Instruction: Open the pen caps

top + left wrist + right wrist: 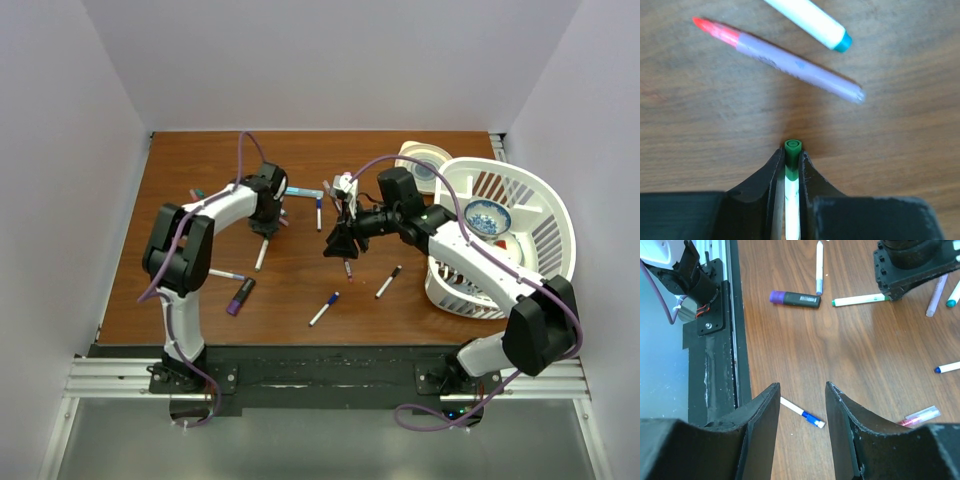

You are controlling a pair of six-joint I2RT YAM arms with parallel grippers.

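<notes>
Pen cap [793, 146] in work: green, round, blunt-ended, projecting just past the tips of my left pincer [792, 153], which is clamped fully down on it where it meets the white barrel [792, 215]. That barrel lies low on the table [700, 125], its free length running back toward my base. My right pincer [802, 390] stands about half open with nothing between its jaws, above a blue cap [810, 417] on a short pen [791, 406]. Judgement on handling: each cap is light, stiff, smooth plastic, press-fitted, so it should resist and then release abruptly. Little surface is available, and it is slippery. Take hold squarely across the cap's sides, take the barrel close to the joint with the other pincer, and pull straight along the axis. Bending risks flexing the thin barrel or losing the grip. Beyond my left tips lie a lilac pen [790, 62] with a red end and a pen [805, 17] bearing a teal cap [842, 42], both apart from the held one. Further pens [325, 310], capped in purple, blue and black, are scattered across the table's middle, well apart.
</notes>
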